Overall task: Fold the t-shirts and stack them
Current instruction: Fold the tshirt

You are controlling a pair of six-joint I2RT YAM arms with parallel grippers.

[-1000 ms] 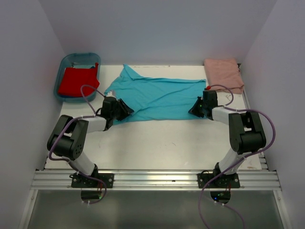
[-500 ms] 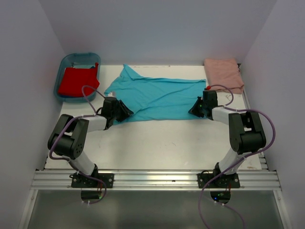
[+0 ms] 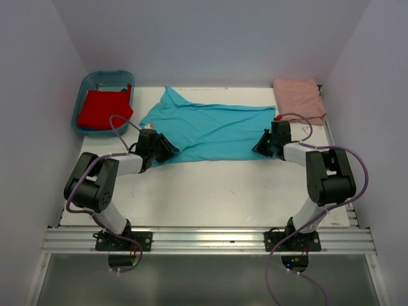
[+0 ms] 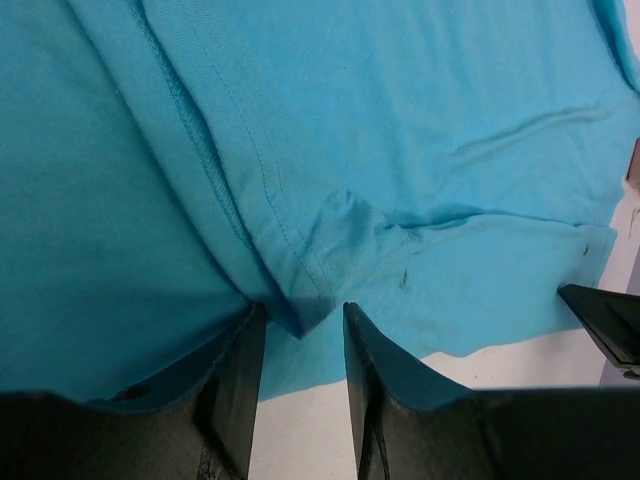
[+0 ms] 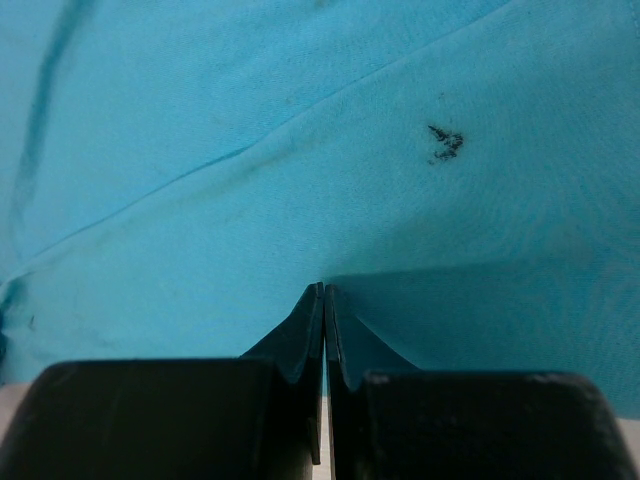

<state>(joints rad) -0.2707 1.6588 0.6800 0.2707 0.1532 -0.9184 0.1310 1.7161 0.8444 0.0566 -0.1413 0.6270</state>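
Little has shifted: left gripper (image 4: 300, 312), jaws partly apart, straddles a turquoise t-shirt (image 3: 210, 131) hem fold; right gripper (image 5: 323, 288), jaws together, touches it.

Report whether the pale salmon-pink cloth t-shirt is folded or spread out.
Folded: the pale salmon-pink cloth t-shirt lies as a compact rectangle at the far right corner of the white table, no sleeves sticking out.

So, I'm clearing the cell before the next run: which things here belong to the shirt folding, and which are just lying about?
Job in hand:
- turquoise shirt, spread out mid-table
- pink shirt, folded at the far right corner
- red shirt, lying in the blue tub

Lying about:
- blue tub, far left, only holding the red shirt
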